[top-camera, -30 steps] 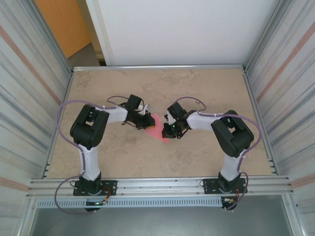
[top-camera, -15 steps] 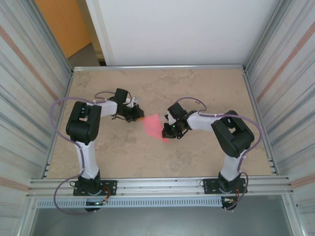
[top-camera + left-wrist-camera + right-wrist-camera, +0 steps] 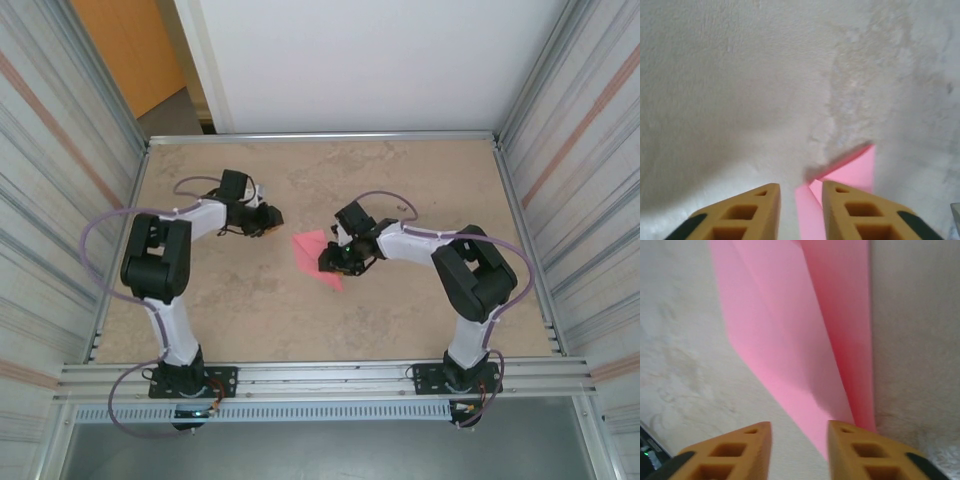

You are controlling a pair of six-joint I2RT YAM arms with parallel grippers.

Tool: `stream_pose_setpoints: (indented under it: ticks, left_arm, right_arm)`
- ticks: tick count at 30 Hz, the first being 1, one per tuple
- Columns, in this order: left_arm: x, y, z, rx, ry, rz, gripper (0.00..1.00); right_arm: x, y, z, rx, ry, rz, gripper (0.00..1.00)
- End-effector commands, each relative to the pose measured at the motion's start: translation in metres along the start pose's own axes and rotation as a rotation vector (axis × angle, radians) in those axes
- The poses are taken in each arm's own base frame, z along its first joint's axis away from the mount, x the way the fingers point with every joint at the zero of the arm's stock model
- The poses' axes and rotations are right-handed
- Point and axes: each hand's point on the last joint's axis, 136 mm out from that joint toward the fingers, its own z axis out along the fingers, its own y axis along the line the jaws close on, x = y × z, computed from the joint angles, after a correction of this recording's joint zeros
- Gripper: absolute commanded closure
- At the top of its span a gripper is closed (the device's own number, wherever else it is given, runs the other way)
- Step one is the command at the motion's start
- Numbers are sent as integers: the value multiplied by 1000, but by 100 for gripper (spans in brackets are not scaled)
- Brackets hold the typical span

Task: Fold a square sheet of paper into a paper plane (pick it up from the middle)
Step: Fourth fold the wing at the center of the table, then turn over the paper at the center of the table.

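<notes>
Paper first: through the top external camera you are looking at the sheet of paper (image 3: 309,248), already folded into a pointed shape and lying flat on the worktop (image 3: 400,320) between the two arms. The left hand (image 3: 271,217) is hovering apart from it, off to the left. The right hand (image 3: 329,264) is sitting at its right edge, too small here to tell whether it is touching.

Through the left wrist camera you are seeing the left hand (image 3: 800,210) with its fingers (image 3: 747,212) standing a narrow gap apart and gripping nothing. The sheet of paper (image 3: 852,167) is lying just ahead of the tips.

Through the right wrist camera the right hand (image 3: 799,450) is also narrowly parted and holding nothing, hanging over the layered folds of the sheet of paper (image 3: 787,337).

Judging from this, you are dealing with something very light, limp and easily creased, likely sliding readily on the worktop. You are probably best pinching it at the middle, along the crease where the layers are stiffening it, not at a loose corner.
</notes>
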Motion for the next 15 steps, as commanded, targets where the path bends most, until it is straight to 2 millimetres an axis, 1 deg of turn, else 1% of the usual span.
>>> stream_pose_setpoints:
  ticks: [1,4,7,10,15]
  left_arm:
    - [1,-21,-22,66,-63,-37,61]
    - [16,-24,-25,113,-59,-87,52]
    - [30,-27,-26,158,-61,-123,48]
    - [41,-29,-24,176,-47,-132,45]
    - [54,-28,-16,186,-10,-136,43]
  right_arm:
    - [-33,17,-33,-24,-148,-16,57]
    - [-39,0,-33,0,-165,-8,55]
    - [-41,-12,-28,-4,-153,-16,56]
    - [-45,-15,-23,-19,-136,-54,58]
    - [-49,-7,-9,-77,-78,-125,63]
